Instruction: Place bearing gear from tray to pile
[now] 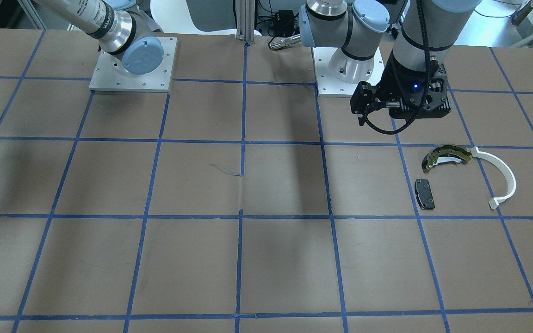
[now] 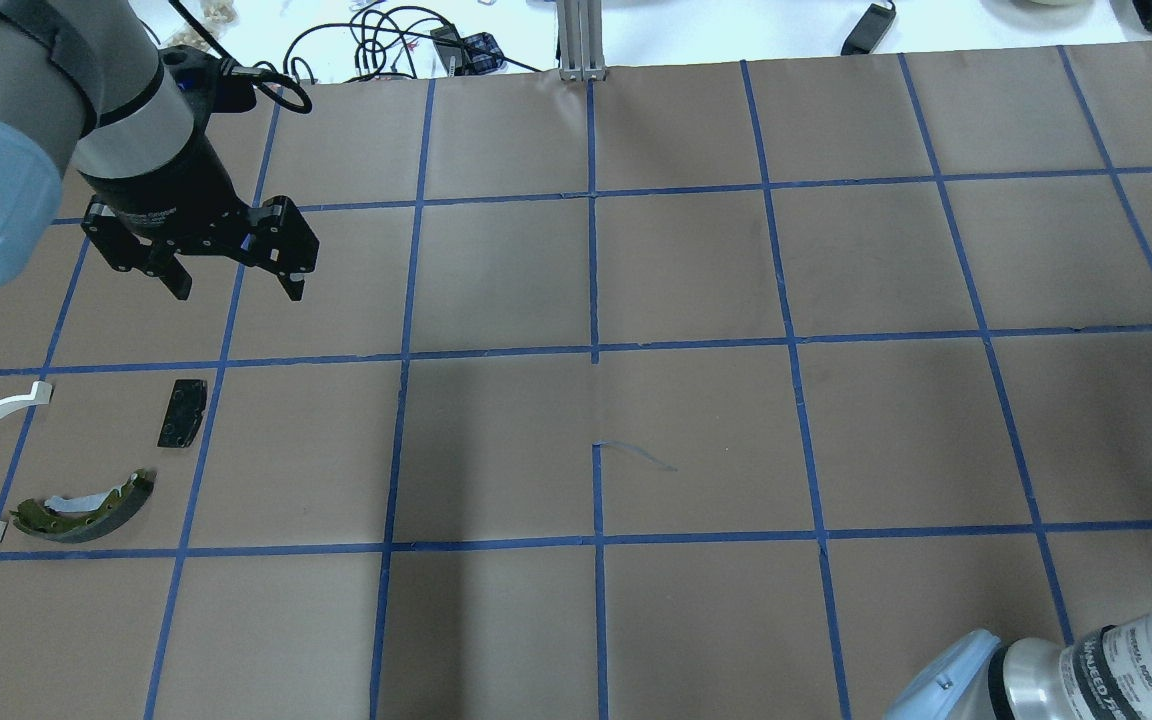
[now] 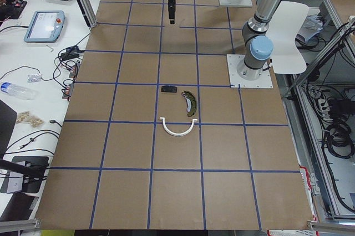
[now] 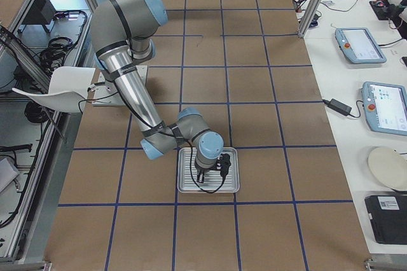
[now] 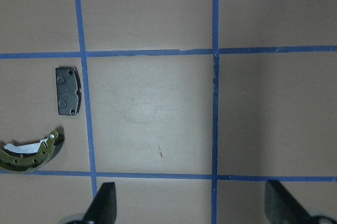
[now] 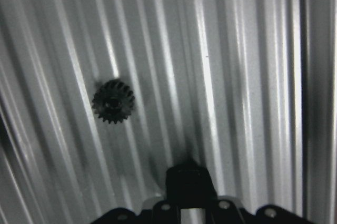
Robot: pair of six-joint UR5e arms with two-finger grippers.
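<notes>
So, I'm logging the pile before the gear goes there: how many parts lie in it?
3: the olive-gold shoe, the white arc strip beside it, and the black pad slightly apart. Nothing seems hidden.

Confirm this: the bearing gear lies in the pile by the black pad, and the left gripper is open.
Wrong place. The bearing gear lies on the tray, not in the pile, as the right wrist view shows. The left gripper is open.
</notes>
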